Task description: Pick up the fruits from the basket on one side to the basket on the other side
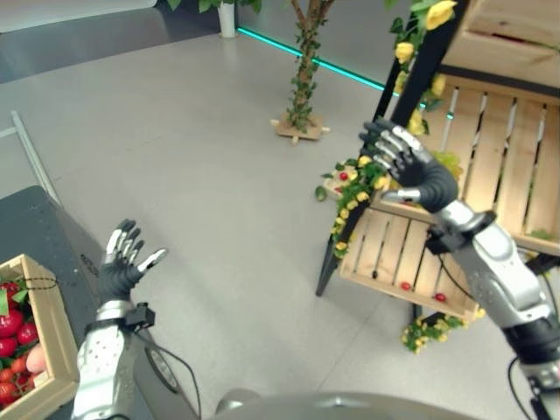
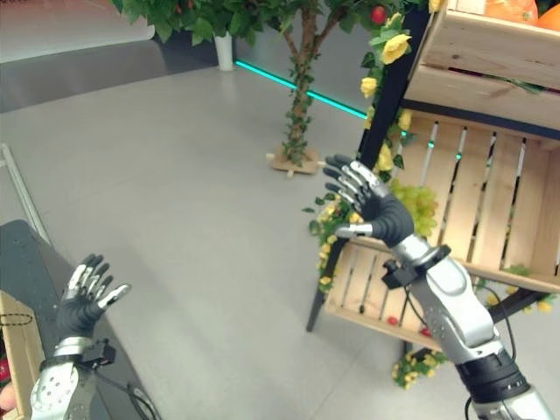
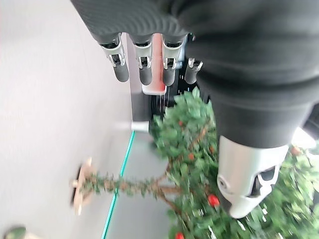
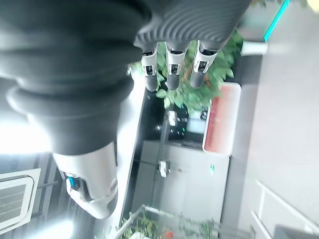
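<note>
Left eye view: fruits [image 1: 12, 337] in basket [image 1: 54, 337] beside raised, empty left robot hand [image 1: 122, 260].

bare grey floor [image 1: 210, 192] lies open between the raised left hand [image 1: 122, 258] and right hand [image 1: 402, 157]. the wooden slatted stand [image 1: 490, 149] with its flower garland [image 1: 354, 197] crowds the right hand; a small tree [image 1: 302, 70] stands beyond.
</note>
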`<state>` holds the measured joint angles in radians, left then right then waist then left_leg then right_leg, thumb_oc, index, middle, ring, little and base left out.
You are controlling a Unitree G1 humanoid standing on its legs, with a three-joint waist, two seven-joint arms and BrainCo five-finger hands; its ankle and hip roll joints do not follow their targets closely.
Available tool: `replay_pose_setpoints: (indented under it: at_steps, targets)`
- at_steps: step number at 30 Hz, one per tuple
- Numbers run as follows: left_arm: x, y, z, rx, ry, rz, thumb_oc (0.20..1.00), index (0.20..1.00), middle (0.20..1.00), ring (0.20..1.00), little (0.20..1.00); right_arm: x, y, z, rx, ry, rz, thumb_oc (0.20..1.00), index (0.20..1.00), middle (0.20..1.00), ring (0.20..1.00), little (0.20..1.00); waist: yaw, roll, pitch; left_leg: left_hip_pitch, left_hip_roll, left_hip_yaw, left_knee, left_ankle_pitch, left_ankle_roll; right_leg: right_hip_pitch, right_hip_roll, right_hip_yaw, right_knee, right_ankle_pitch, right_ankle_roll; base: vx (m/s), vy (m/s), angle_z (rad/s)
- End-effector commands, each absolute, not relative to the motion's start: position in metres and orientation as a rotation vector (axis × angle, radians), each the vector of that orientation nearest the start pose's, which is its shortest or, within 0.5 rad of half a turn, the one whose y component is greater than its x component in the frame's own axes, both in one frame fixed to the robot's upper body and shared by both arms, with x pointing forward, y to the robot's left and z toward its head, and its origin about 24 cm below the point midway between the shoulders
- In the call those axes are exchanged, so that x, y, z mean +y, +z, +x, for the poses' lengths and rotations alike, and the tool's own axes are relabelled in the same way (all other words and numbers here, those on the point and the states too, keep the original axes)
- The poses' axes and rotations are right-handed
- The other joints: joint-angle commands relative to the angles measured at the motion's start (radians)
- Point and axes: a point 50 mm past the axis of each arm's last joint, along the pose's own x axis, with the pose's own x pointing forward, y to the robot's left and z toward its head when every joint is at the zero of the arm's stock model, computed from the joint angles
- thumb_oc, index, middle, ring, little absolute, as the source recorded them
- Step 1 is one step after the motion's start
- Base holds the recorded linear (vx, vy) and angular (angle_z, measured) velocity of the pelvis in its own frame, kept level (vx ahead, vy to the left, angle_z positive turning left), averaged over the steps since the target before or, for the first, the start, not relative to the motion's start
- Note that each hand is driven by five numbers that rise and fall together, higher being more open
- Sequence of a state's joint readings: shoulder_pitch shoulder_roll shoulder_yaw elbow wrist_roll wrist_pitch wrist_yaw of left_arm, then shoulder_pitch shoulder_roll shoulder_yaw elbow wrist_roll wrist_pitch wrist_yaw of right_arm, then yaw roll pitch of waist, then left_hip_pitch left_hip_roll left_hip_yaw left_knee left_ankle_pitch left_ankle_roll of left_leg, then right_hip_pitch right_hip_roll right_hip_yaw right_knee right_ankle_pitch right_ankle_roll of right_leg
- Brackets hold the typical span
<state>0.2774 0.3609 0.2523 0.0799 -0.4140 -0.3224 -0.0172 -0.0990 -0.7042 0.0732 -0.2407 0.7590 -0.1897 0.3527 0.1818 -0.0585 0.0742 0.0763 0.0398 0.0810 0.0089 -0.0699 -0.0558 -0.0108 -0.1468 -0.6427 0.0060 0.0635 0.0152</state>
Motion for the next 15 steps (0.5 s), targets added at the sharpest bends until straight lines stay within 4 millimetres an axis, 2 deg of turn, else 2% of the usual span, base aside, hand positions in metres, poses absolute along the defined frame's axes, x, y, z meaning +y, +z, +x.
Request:
replay_pose_setpoints:
  at_steps: [1, 6, 7, 8, 10, 15]
  targets:
    - [0.302, 0.068, 0.174, -0.229, 0.308, 0.126, 1.0, 1.0, 1.0, 1.0, 1.0, -0.2, 0.19, 0.239, -0.555, 0.646, -0.005, 1.0, 1.0, 1.0, 1.0, 1.0, 0.002, -0.029, -0.036, -0.064, -0.027, 0.046, 0.024, 0.007, -0.022, 0.06, -0.034, -0.001, 0.005, -0.063, 0.102, 0.0, 0.0, 0.0]
    - [0.305, 0.067, 0.168, -0.228, 0.324, 0.129, 1.0, 1.0, 1.0, 1.0, 1.0, -0.21, 0.183, 0.227, -0.523, 0.651, 0.037, 1.0, 1.0, 1.0, 1.0, 1.0, -0.007, -0.033, -0.033, -0.068, -0.025, 0.046, 0.02, 0.01, -0.024, 0.055, -0.033, -0.003, 0.006, -0.063, 0.103, 0.02, -0.007, 0.0]
    - [0.306, 0.067, 0.167, -0.228, 0.327, 0.13, 1.0, 1.0, 1.0, 1.0, 1.0, -0.211, 0.181, 0.226, -0.512, 0.654, 0.04, 1.0, 1.0, 1.0, 1.0, 1.0, -0.009, -0.03, -0.037, -0.057, -0.016, 0.038, 0.017, -0.008, -0.032, 0.062, -0.022, 0.014, 0.005, -0.081, 0.11, 0.0, 0.0, 0.0]
    - [0.306, 0.068, 0.167, -0.233, 0.324, 0.13, 1.0, 1.0, 1.0, 1.0, 1.0, -0.213, 0.178, 0.224, -0.499, 0.654, 0.046, 1.0, 1.0, 1.0, 1.0, 1.0, -0.01, -0.033, -0.03, -0.069, -0.024, 0.047, 0.019, 0.011, -0.024, 0.053, -0.033, -0.004, 0.006, -0.063, 0.103, 0.0, 0.0, 0.0]
    - [0.306, 0.067, 0.166, -0.23, 0.326, 0.128, 1.0, 1.0, 1.0, 1.0, 1.0, -0.215, 0.173, 0.222, -0.475, 0.649, 0.053, 1.0, 1.0, 1.0, 1.0, 1.0, -0.013, -0.034, -0.028, -0.069, -0.023, 0.048, 0.02, 0.009, -0.025, 0.051, -0.031, -0.002, 0.008, -0.064, 0.103, -0.04, 0.014, 0.02]
    - [0.307, 0.065, 0.165, -0.221, 0.329, 0.126, 1.0, 1.0, 1.0, 1.0, 1.0, -0.208, 0.175, 0.223, -0.472, 0.699, 0.033, 1.0, 1.0, 1.0, 1.0, 1.0, -0.013, -0.038, -0.025, -0.068, -0.023, 0.049, 0.021, 0.009, -0.025, 0.048, -0.033, 0.0, 0.009, -0.063, 0.103, 0.0, 0.0, 0.0]
